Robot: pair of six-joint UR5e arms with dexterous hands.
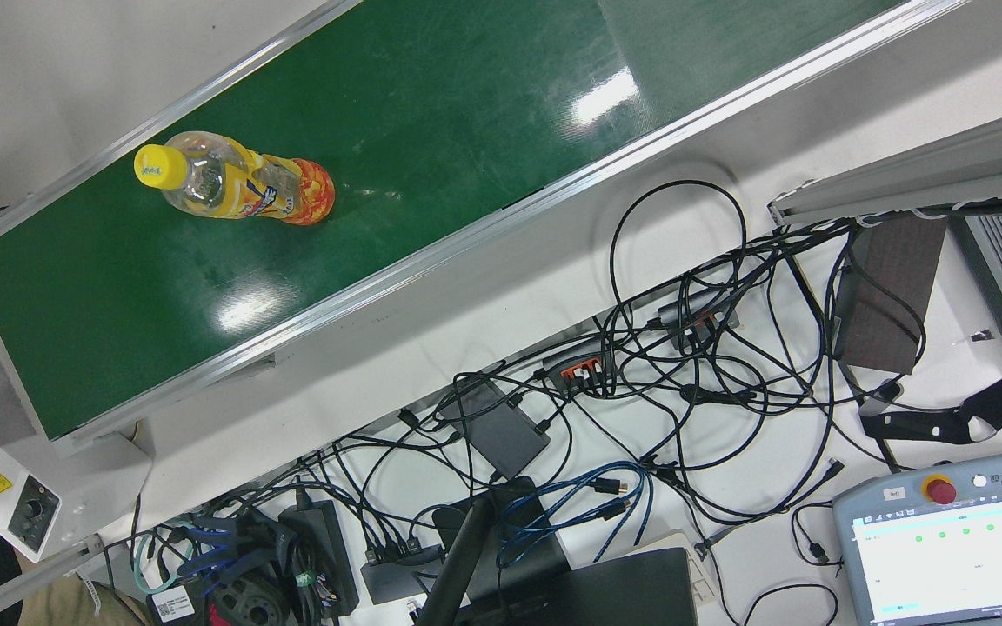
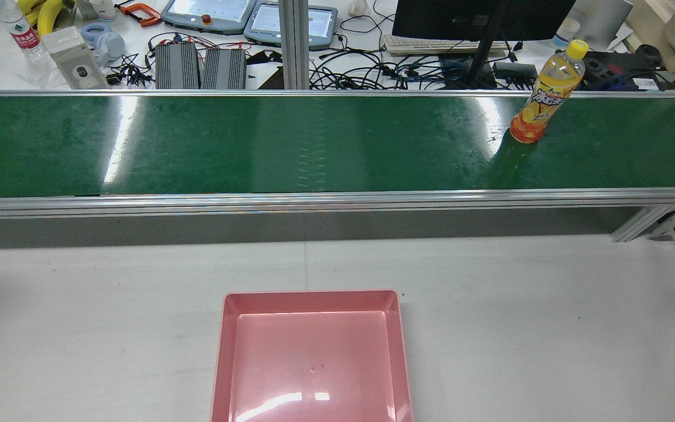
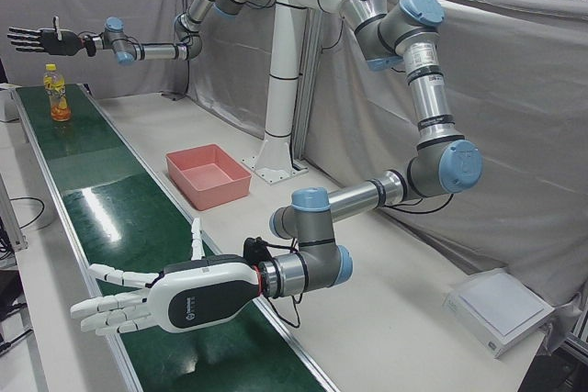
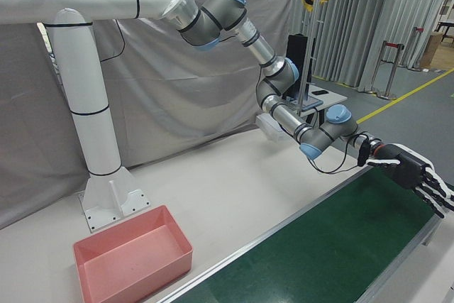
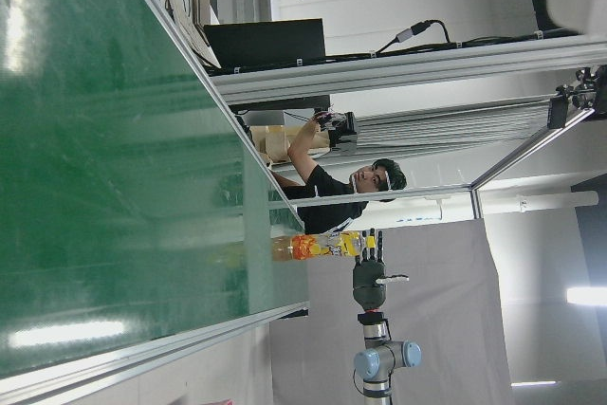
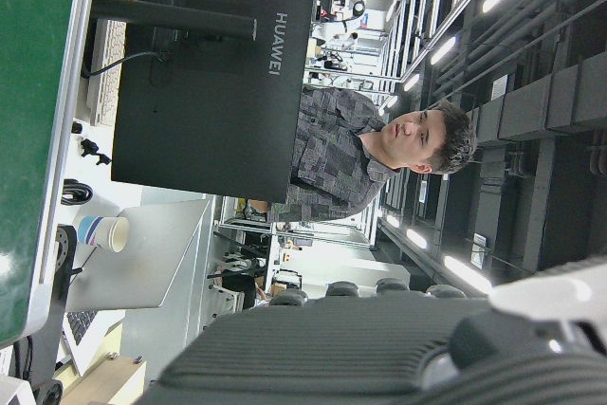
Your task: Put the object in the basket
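Note:
A juice bottle (image 2: 545,94) with a yellow cap and an orange label stands upright on the green conveyor belt (image 2: 314,146), near its right end in the rear view. It also shows in the front view (image 1: 231,187), the left-front view (image 3: 57,92) and the left hand view (image 5: 318,247). The pink basket (image 2: 311,293) sits empty on the white table in front of the belt. My right hand (image 3: 37,39), black, is open with fingers spread, beyond the bottle and apart from it. My left hand (image 3: 138,296), white, is open over the belt's other end.
Behind the belt is a bench crowded with cables (image 1: 640,374), a monitor (image 2: 484,17) and teach pendants (image 2: 208,14). A person (image 6: 379,154) stands behind that bench. The belt has raised aluminium side rails (image 2: 337,202). The arms' white pedestal (image 3: 276,135) stands behind the basket.

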